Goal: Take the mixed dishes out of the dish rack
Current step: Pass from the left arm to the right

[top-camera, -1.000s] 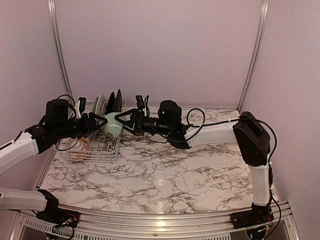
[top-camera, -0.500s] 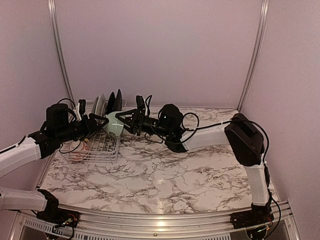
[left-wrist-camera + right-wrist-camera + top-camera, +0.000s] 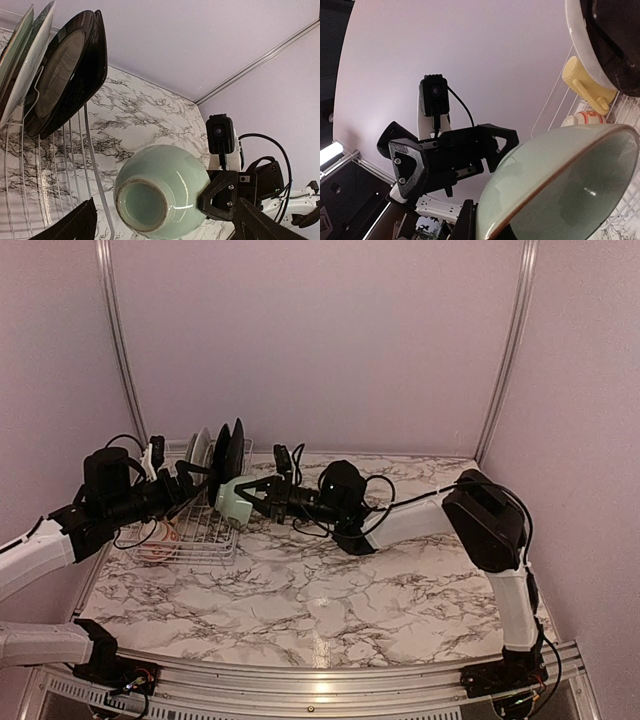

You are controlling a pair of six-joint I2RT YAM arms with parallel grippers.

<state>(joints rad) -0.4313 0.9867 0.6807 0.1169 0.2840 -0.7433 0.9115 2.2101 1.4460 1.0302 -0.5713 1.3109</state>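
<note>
The white, grey-veined marble bench point(image 3: 330, 600) lies bare in front of the arms. Beyond it the right pincer point(image 3: 250, 500) is clamped on the rim of the smooth pale green ceramic bowl point(image 3: 160, 192). The bowl hangs on its side just beside the right-hand rim of the white wire dish rack point(image 3: 190, 540), with its foot ring turned toward the left arm. The left pincer point(image 3: 197, 481) faces it from close by, fingers spread wide and holding nothing.

Deeper in the rack, a yellow handled mug point(image 3: 585, 82) and a small red-and-white patterned bowl point(image 3: 584, 120) sit on the wires. Farthest back, the glossy black plates point(image 3: 65, 80) stand upright in their slots, next to paler plates point(image 3: 20, 55).

The hold looks like the weak point. With only the rim pinched, the glazed bowl could swivel or slip out if the arm swings quickly. The bowl also hangs near the rack wire and the leaning black plates, so a careless sweep could clip them. The two pincers are near each other, and either one advancing could knock the bowl loose.
</note>
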